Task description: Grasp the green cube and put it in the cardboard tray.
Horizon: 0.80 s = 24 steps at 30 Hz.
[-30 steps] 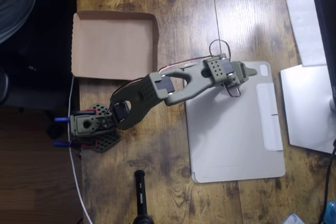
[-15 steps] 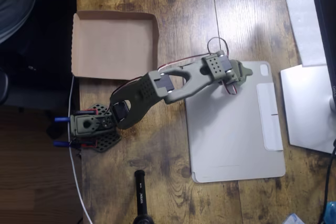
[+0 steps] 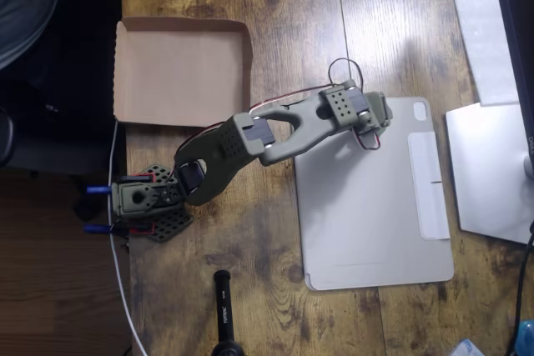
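Drawn slightly back toward the tray (image 3: 179, 68), the gripper (image 3: 382, 114) hangs over the tablet cover (image 3: 371, 206), its jaw state unclear.

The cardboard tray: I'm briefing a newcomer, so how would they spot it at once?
In the overhead view, start at the wooden table and go to its upper left edge, above the arm's base. The cardboard tray lies there: brown, square, low-rimmed and bare inside, unlike the larger grey tablet cover at right.

Perhaps home desk: tablet cover (image 3: 371, 206)
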### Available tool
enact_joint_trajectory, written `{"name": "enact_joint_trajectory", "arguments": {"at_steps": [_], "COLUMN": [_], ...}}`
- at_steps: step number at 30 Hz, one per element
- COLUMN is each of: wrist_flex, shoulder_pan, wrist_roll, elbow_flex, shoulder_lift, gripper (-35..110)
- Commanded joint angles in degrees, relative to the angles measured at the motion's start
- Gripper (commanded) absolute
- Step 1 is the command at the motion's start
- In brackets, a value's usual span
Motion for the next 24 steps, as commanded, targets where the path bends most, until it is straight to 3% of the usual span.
{"name": "enact_joint_trajectory", "arguments": {"at_steps": [1,11,24], "wrist_flex": [-0.8,-6.0,-7.2], "shoulder_pan": [0.1,0.9,-1.8], "wrist_roll": [0.2,-1.2,-7.3], "elbow_flex": [1.8,5.0,12.4], "shoulder_lift": [2.6,4.7,21.7], "gripper": [7,5,4]}}
